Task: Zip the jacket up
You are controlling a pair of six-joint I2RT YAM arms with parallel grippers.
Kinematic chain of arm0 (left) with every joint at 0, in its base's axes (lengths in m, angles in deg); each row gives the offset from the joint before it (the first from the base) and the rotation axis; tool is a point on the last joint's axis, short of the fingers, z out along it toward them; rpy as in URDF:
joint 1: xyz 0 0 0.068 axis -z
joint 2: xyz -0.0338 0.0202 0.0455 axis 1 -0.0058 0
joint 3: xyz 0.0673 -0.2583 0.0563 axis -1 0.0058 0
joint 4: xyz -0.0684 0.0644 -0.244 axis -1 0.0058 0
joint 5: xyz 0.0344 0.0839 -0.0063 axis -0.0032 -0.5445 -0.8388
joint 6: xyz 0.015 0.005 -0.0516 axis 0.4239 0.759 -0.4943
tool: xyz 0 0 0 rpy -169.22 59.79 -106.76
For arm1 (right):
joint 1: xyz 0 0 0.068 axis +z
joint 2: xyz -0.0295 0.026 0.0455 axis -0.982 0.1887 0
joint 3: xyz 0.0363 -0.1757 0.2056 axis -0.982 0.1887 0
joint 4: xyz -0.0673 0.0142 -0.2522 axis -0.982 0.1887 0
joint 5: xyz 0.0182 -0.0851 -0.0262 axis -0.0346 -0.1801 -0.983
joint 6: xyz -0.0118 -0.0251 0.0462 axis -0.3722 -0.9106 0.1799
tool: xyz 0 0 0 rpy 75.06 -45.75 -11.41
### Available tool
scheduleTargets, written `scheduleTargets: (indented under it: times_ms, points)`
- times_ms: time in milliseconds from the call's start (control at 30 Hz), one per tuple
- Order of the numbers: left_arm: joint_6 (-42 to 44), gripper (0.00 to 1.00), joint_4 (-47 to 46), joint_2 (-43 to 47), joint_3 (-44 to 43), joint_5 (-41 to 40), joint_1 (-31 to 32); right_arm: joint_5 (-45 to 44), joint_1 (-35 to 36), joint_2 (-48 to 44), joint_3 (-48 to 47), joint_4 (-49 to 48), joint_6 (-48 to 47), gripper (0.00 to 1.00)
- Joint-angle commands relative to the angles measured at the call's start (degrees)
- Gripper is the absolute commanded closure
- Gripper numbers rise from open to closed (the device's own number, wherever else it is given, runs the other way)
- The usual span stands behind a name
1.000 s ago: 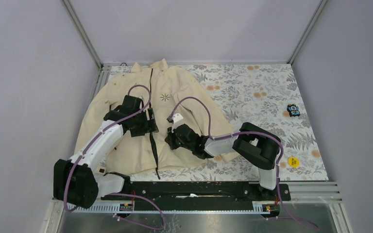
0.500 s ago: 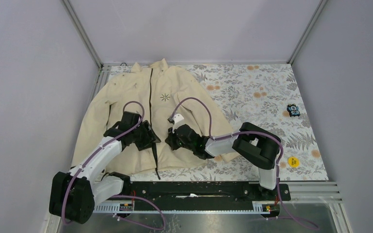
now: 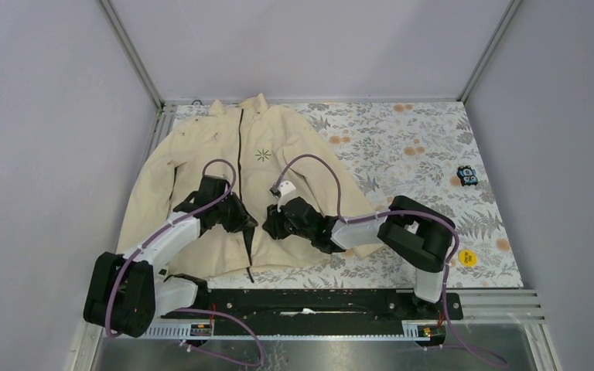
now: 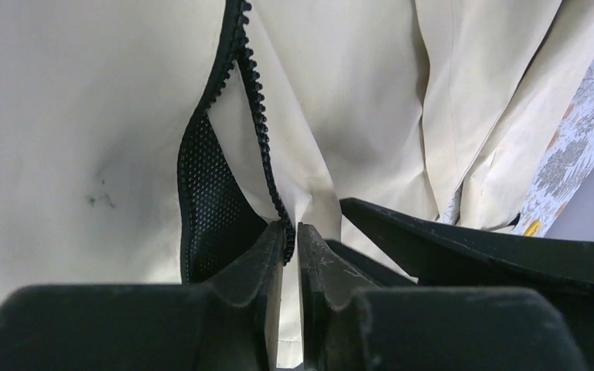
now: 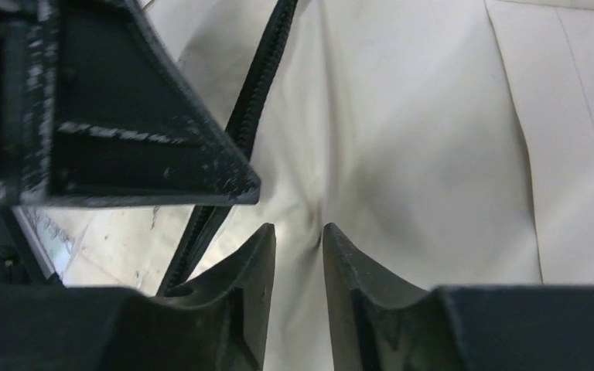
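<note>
**Jacket, front closure: part done, a gap open at the grip point.**
The jacket (image 3: 201,147) lies flat and face up on the left of the floral cloth (image 3: 410,154), collar at the far edge. The left gripper (image 4: 291,232) is pinched nearly together on the zipper (image 4: 257,100) edge. There the two tooth rows part, showing black mesh lining (image 4: 209,201), and they meet farther off. The right gripper (image 5: 298,239) is partly open over a pucker of front panel just beside the zipper. No slider can be made out. By my reading, this open stretch is what is left to close.
</note>
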State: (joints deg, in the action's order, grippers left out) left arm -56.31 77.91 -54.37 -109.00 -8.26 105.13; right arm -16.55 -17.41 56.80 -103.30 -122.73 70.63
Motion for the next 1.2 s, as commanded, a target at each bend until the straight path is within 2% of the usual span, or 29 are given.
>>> scheduleTargets:
  times_ms: [0, 67, 167, 267, 433, 567, 900, 1033, 1167]
  points:
    - [1.3, 0.88, -5.2, -2.0, -2.6, 4.7, 0.1, 4.6, -0.3, -5.0, 2.1, -1.0, -0.5, 0.54]
    - [0.4, 0.89, -6.9, -2.8, -2.4, 7.4, 0.1, 7.1, -0.3, -5.5, 2.7, -2.2, -0.6, 0.4]
    - [-0.6, 0.89, -8.7, -3.2, -2.7, 9.9, 0.1, 9.7, -0.3, -5.6, 3.8, -5.3, 0.2, 0.25]
    - [-0.6, 0.91, -8.2, -2.7, -3.7, 9.9, 0.1, 10.7, -0.2, -5.3, 4.7, -7.4, 0.8, 0.16]
    - [-0.4, 0.91, -7.5, -2.4, -5.4, 10.0, 0.1, 7.8, -0.3, -4.7, 5.1, -7.8, 2.1, 0.07]
    - [-0.4, 0.91, -7.5, -3.0, -5.8, 10.4, 0.1, 5.0, -0.3, -4.3, 5.1, -7.6, 3.6, 0.06]
    - [-0.8, 0.93, -7.9, -3.1, -7.1, 11.9, 0.1, 2.0, -0.3, -3.9, 5.7, -9.9, 5.2, 0.15]
    - [-2.0, 0.94, -9.5, -3.0, -6.9, 14.3, 0.1, -1.2, -0.3, -2.8, 4.7, -9.5, 6.5, 0.15]
    - [-2.1, 0.94, -9.7, -3.0, -7.2, 14.7, 0.1, -1.8, -0.3, -2.3, 4.5, -9.8, 7.1, 0.25]
